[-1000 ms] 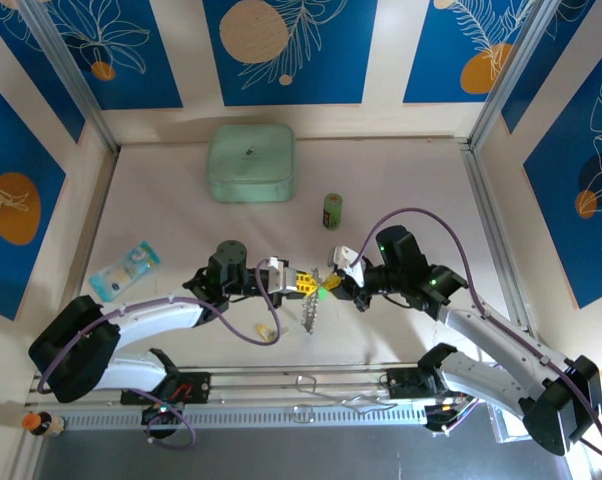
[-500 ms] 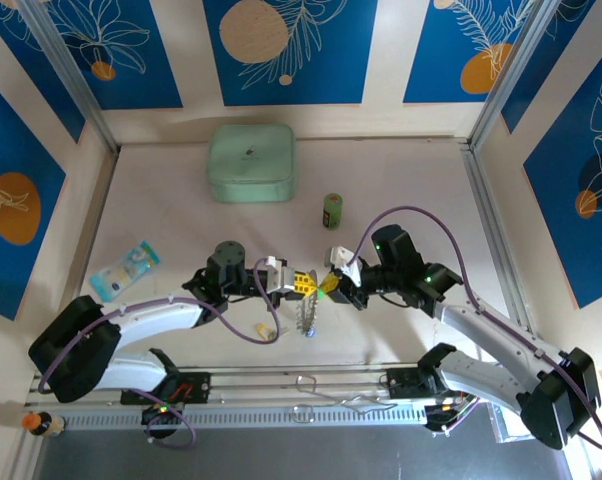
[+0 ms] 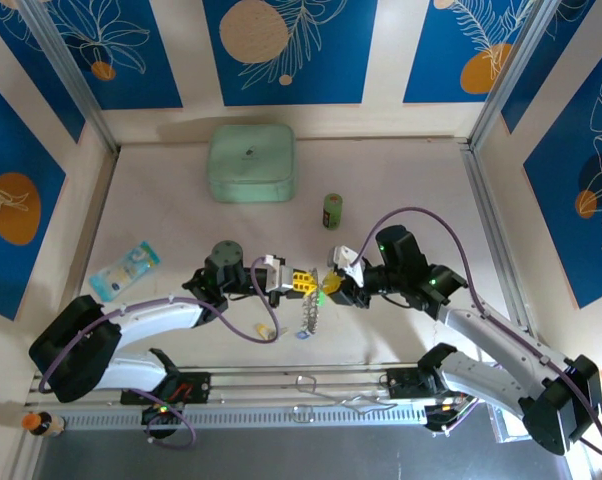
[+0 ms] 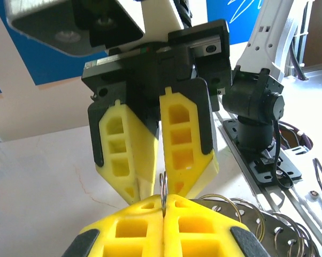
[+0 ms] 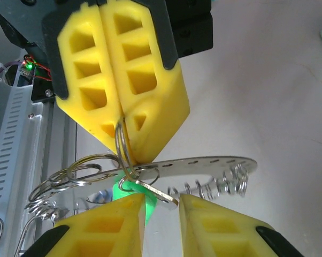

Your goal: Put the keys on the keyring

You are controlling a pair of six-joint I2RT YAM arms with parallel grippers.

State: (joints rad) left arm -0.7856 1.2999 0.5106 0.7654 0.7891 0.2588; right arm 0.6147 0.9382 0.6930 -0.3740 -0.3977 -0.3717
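Observation:
My left gripper [image 3: 300,282] is shut on a thin double-wire loop of the keyring [image 4: 162,184], at the middle of the table. The rest of the keyring [image 3: 309,312], a perforated silvery band with a coiled part [image 5: 204,163], hangs below the jaws. A green-headed key [image 5: 130,188] dangles from the loop. Its metal blade lies between the fingers of my open right gripper [image 5: 160,199], which faces the left gripper [image 5: 121,126] tip to tip. A yellow-headed key [image 3: 266,330] lies on the table near the left arm.
A mint-green square box [image 3: 251,162] sits at the back, with a small upright green cylinder [image 3: 332,211] in front of it. A blue-and-white packet [image 3: 126,268] lies at the left. A metal rail [image 3: 301,385] runs along the near edge.
My right gripper has opened off the green key, which now hangs from the loop. The keyring has swung down slightly below the jaws. The left gripper stays shut.

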